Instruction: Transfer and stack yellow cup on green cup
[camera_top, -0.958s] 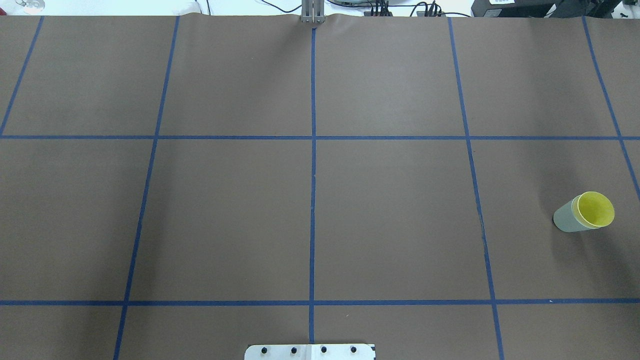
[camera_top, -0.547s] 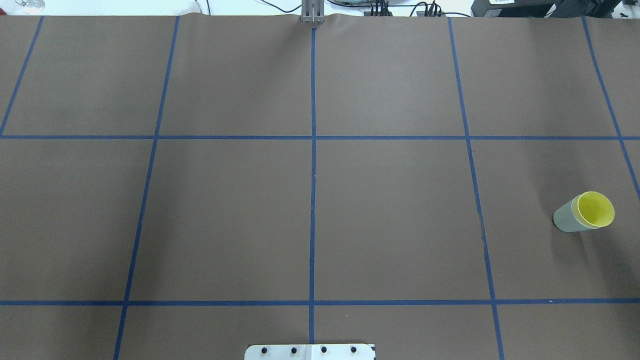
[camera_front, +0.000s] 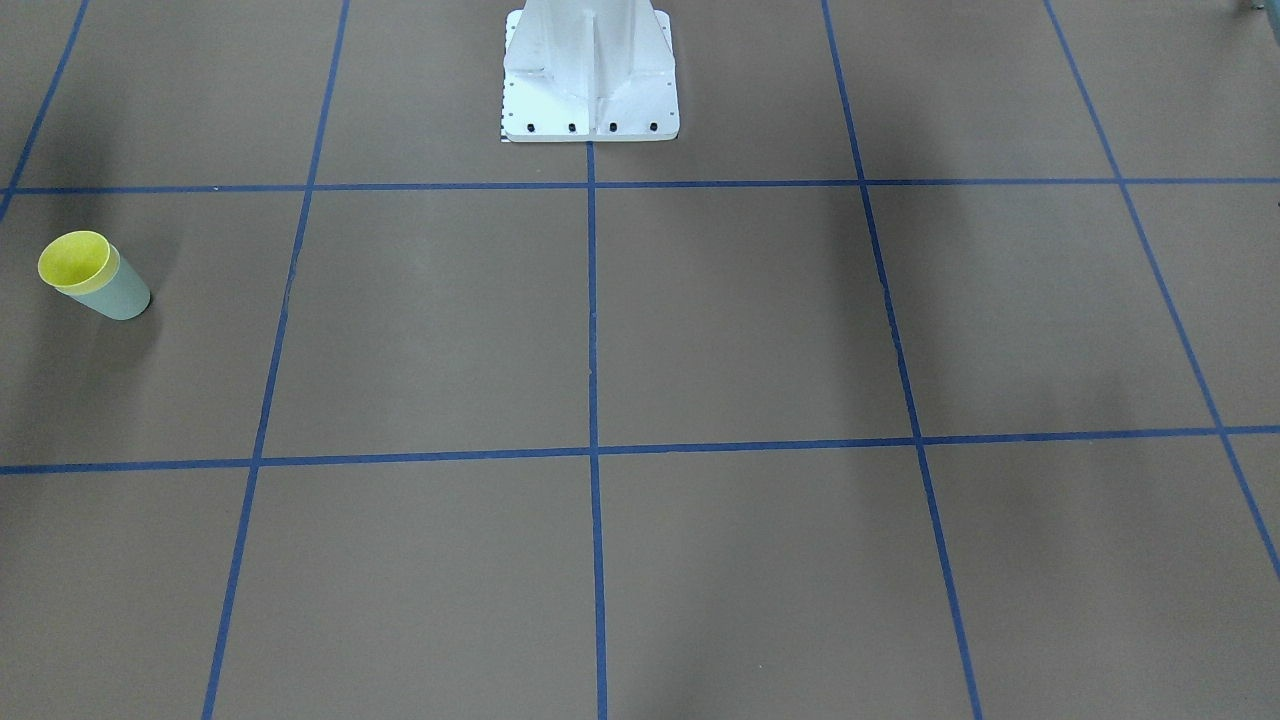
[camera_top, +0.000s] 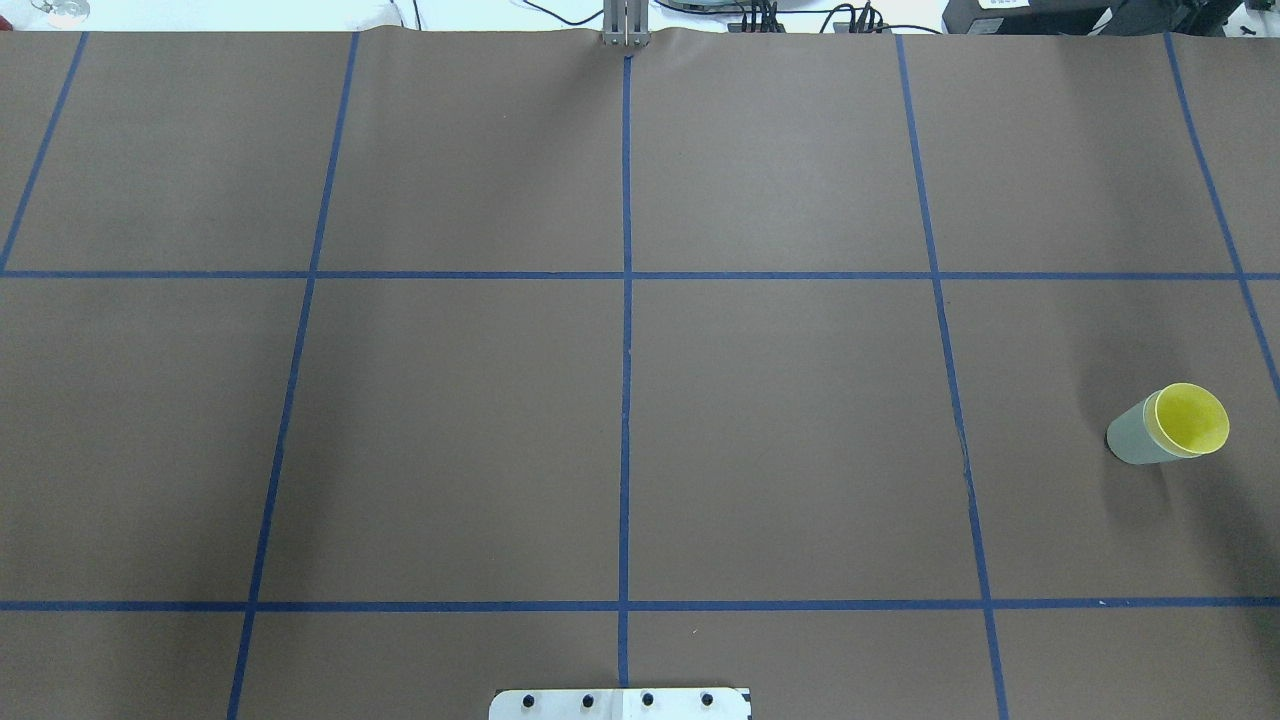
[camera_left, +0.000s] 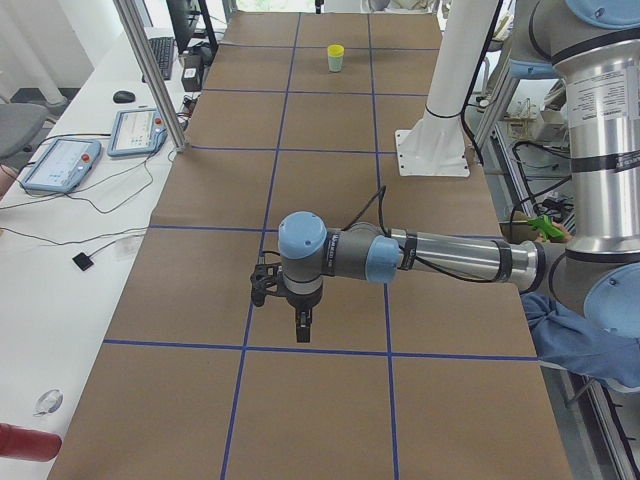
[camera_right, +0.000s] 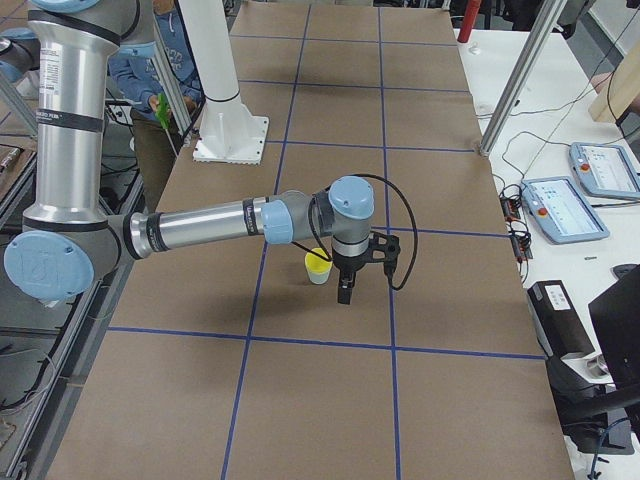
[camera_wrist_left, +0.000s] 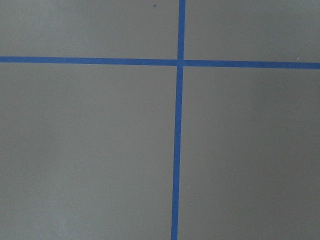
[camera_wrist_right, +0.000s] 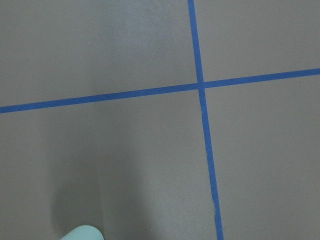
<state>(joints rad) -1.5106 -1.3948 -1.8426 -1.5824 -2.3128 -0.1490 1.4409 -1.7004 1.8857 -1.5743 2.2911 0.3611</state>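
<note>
Step in hand: to my eye the stacking is done. You see the yellow cup (camera_top: 1192, 418), a small bright yellow handleless plastic tumbler, sitting inside the green cup (camera_top: 1128, 442), a small pale mint-green plastic tumbler of the same tapered shape.

Where the stack is: at the right edge of the overhead view, a little below mid-height, on the table (camera_top: 780, 420), which is covered in brown paper and gridded with blue tape. In the front-facing view it sits at the far left.

Containers: the green cup holds the yellow cup, whose rim stands just proud of the green rim. The yellow cup's inside looks empty. In the right-end view the pair stands upright.

Right gripper (camera_right: 344, 290): it hangs pointing down well above the table, off to the side of the stack, and grips neither cup. It shows only in the right-end view, and its jaws are wide open.

Left gripper (camera_left: 300, 326): it points down over the table in the lower middle of the left-end view, well apart from the cups. It is wide open too.

Next move: probably nothing is left to grasp. If you retract the right arm, keep it clear of the stack so it does not clip the rim.

Risk: the light nested cups would tip easily if brushed.
</note>
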